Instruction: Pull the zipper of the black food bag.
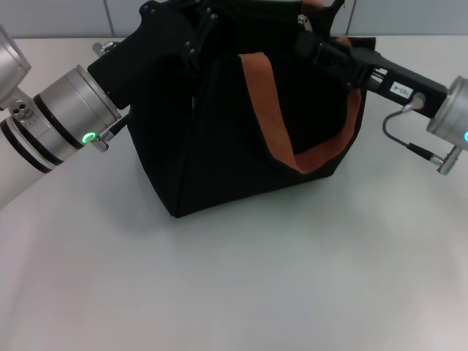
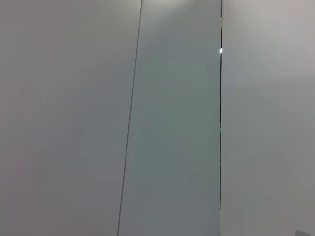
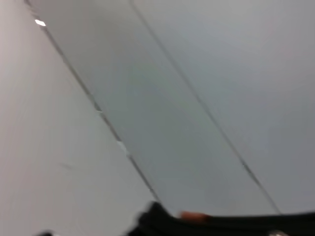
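Black food bag standing upright at the middle of the white table, boxy, far edge toward the grey wall panels. One rust-orange strap handle draped down the near face in a loop; a scrap of a second orange strap showing at the top edge.

Left hand reaching in from the left side, pressed against the bag's upper left corner, black housing merging with the black fabric. Fingers not separable from the cloth in the head view; cannot tell whether clenched or released. Silver wrist section with a green light just beside the bag's left wall.

Right hand coming in from the right side, at the bag's top right edge, close to the second strap. Tips lost behind the bag's rim and strap; cannot tell whether gripping anything.

Zipper along the top edge not made out, but the small silver pull tab visible just beside the right hand.

Bag's inside not visible from any view; contents cannot be told.

Left wrist view: only grey wall panels with vertical seams. Right wrist view: wall panels and, at one edge, a dark strip of the bag with a bit of orange strap.
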Available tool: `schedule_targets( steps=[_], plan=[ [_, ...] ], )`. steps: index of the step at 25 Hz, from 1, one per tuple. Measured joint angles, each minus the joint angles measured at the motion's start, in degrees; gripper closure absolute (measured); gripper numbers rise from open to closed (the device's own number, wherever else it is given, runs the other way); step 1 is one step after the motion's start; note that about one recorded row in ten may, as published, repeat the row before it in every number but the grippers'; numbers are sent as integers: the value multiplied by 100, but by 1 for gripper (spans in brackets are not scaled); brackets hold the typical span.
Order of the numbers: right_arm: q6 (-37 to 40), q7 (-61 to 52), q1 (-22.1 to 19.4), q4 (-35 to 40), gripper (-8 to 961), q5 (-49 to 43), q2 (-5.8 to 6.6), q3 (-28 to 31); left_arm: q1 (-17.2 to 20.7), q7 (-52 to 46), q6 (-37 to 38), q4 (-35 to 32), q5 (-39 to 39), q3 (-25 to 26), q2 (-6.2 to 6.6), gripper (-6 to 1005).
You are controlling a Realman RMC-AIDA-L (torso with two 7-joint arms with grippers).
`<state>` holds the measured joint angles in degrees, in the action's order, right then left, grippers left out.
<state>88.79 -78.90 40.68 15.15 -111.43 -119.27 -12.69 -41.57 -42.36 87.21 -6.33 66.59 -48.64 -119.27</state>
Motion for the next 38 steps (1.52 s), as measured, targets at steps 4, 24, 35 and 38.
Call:
schedule_targets(
  steps=[4,24,35,38],
  plan=[
    [178,-15,-109,196,696,251,2,-42,0,0,1,20,-1,4,0,897],
    [-293,-1078,-86,939,694,265,21,-664,-28,0,47,27,1,68,0,893],
    [-631,-1401,165,1052,700,272,16,-1470,-43,0,57,48,4,60,0,890],
    [-593,-1403,186,1048,703,278,7,-1539,-46,0,59,49,4,57,0,889]
  ],
)
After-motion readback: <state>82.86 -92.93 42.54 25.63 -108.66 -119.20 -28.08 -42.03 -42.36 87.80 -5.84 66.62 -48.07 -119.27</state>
